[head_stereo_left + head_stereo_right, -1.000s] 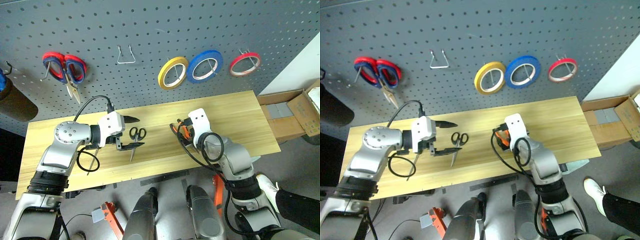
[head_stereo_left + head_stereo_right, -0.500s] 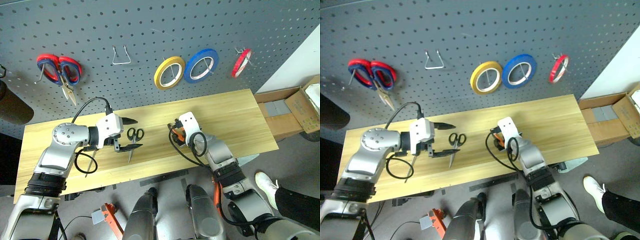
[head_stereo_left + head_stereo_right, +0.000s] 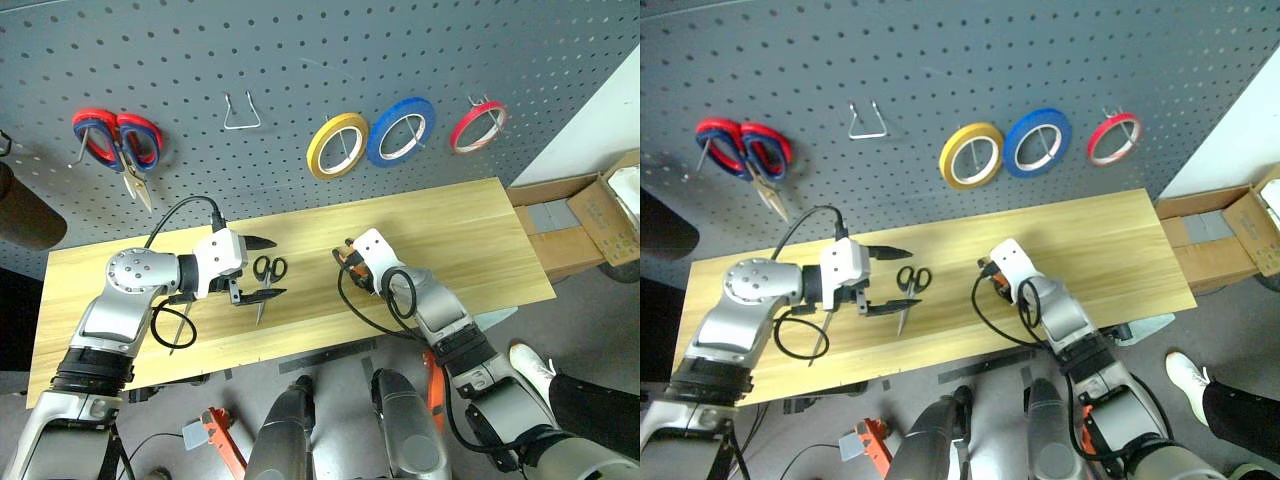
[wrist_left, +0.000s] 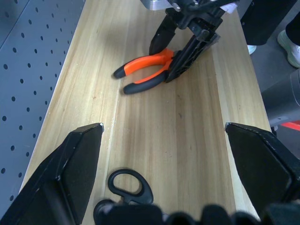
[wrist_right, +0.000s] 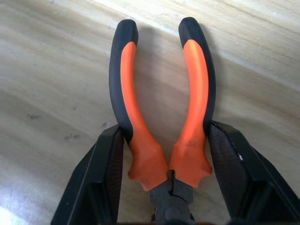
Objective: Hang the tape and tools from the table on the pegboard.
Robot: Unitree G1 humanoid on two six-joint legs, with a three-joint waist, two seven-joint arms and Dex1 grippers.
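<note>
Pliers [image 5: 161, 117] lie flat on the table [image 3: 480, 230], handles toward the pegboard [image 3: 300, 60], and the right gripper [image 5: 164, 180] now has a finger against each handle near the pivot; a second ago those fingers stood wider, so the grasp is closing and a lift looks next. Red tape [image 3: 477, 126] already hangs on a hook beside the blue and yellow rolls. Left gripper [image 4: 159, 178] hovers spread wide over the black scissors [image 3: 268, 268], holding nothing.
</note>
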